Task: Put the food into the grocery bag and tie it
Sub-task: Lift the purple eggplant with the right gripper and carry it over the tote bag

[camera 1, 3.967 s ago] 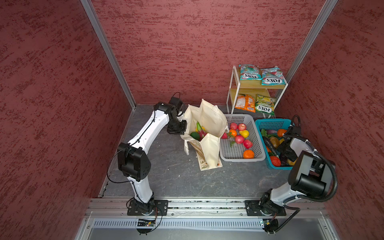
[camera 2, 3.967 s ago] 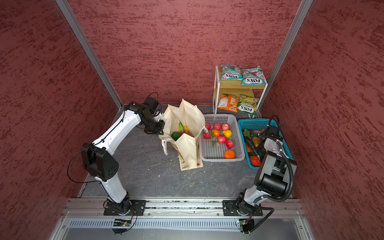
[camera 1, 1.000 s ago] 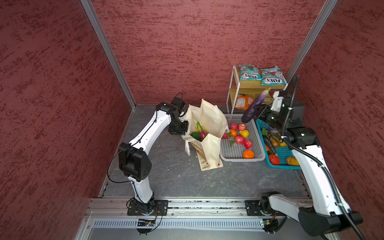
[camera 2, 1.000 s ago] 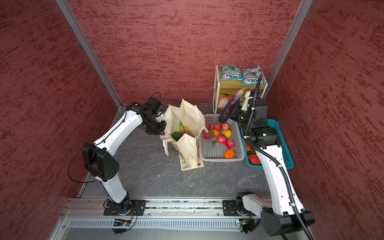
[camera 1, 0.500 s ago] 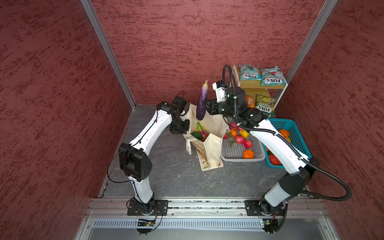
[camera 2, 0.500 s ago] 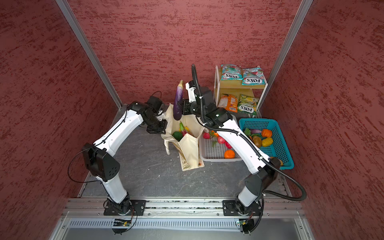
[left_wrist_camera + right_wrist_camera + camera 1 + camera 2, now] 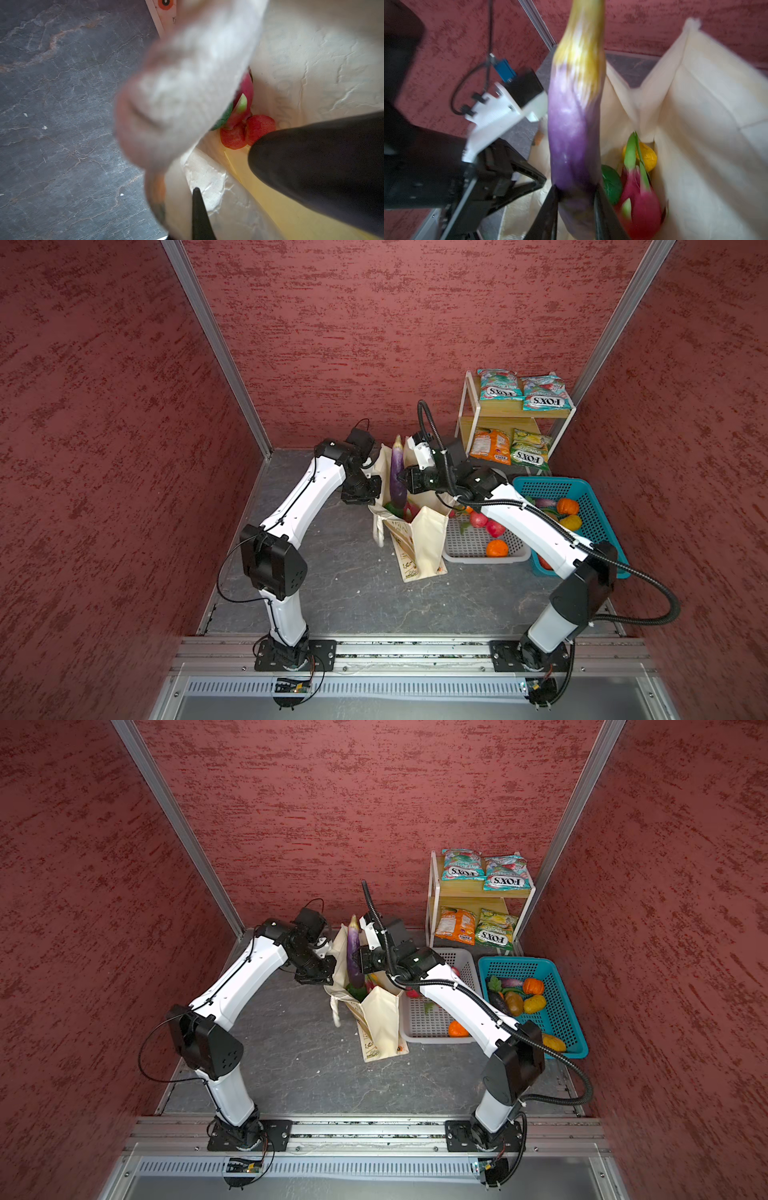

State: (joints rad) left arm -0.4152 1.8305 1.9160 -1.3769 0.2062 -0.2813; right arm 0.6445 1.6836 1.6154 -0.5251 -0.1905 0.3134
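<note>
The cream grocery bag (image 7: 424, 539) (image 7: 382, 1023) stands open on the floor. My left gripper (image 7: 372, 489) (image 7: 328, 969) (image 7: 197, 199) is shut on its left rim. My right gripper (image 7: 405, 485) (image 7: 360, 965) (image 7: 576, 191) is shut on a purple eggplant (image 7: 397, 472) (image 7: 354, 952) (image 7: 575, 124), held upright with its lower end in the bag's mouth. Inside the bag (image 7: 695, 124) lie a pink dragon fruit (image 7: 641, 201) (image 7: 247, 91), a yellow fruit (image 7: 648, 158) and a dark green vegetable (image 7: 611, 187). Two teal FOX'S packets (image 7: 496, 385) (image 7: 542, 393) lie on the top shelf.
A grey basket (image 7: 469, 547) with apples and an orange sits right of the bag, under my right arm. A blue basket (image 7: 594, 510) of vegetables stands further right. The shelf's lower level holds an orange packet (image 7: 490, 445) and a yellow-green packet (image 7: 530, 450). Red walls close in on three sides.
My right arm has swung left from the blue basket with the eggplant, which now stands upright and higher, in the bag's mouth. The left gripper keeps its hold on the rim.
</note>
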